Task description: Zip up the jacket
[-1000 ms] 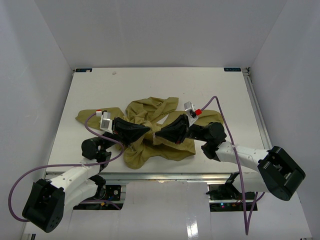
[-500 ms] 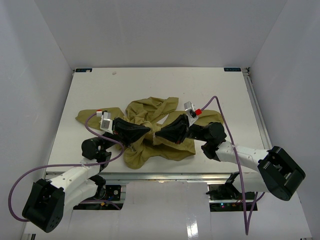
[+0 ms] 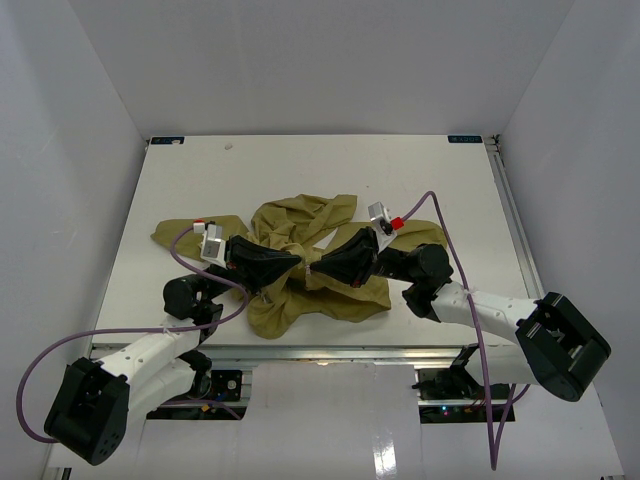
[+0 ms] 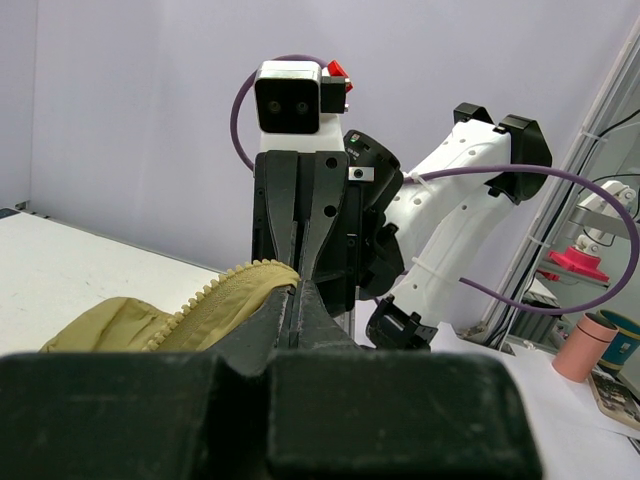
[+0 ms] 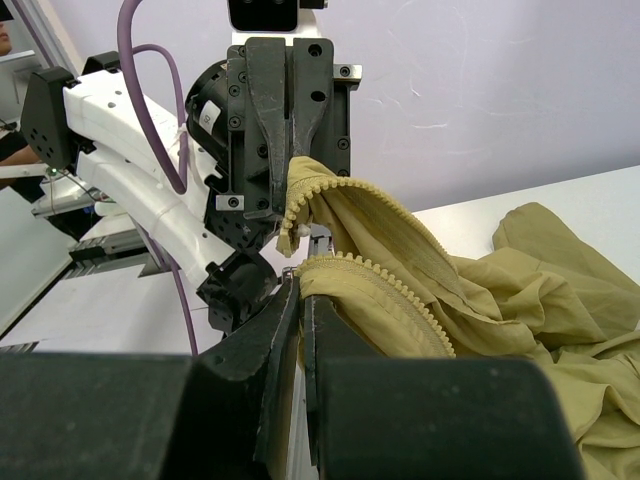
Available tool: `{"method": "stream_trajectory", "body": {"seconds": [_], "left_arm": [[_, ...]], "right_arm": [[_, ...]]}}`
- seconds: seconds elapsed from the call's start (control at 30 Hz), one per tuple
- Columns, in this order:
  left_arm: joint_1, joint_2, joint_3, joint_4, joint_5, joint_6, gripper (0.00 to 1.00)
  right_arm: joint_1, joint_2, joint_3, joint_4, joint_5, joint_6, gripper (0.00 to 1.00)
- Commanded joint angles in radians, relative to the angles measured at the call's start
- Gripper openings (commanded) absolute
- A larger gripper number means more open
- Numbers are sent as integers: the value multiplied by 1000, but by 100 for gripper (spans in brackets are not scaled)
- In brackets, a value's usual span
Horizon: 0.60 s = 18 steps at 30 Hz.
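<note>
No movement showing: left hand [image 3: 296, 261] and right hand [image 3: 314, 270] are staying clamped on the jacket [image 3: 300, 222], one zipper edge [image 5: 372, 271] each, mid-table [image 3: 300, 165]. We are judging zipping not begun.

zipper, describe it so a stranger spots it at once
A crumpled olive jacket lies on the white table. The left end effector and right end effector pinch it mid-table; between them runs the zipper, a toothed edge unlike the plain cloth.

- 1 jacket [image 3: 300, 305]
- 1 table [image 3: 300, 170]
- 2 arms: left arm [image 3: 150, 352], right arm [image 3: 480, 308]
- 2 fingers ea., 4 tot.: left fingers [image 3: 284, 261], right fingers [image 3: 328, 266]
- 2 purple cables [image 3: 95, 334]
- 1 pink cup [image 4: 585, 345], off to the side
</note>
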Motion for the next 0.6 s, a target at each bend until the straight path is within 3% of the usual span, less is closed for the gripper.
{"method": "stream_trajectory", "body": {"seconds": [0.0, 0.57], "left_arm": [[-7, -5, -9, 497, 2, 17, 0], [-15, -10, -17, 497, 3, 34, 0]], "right_arm": [[4, -21, 45, 73, 14, -9, 8], [4, -38, 39, 67, 14, -13, 8]]}}
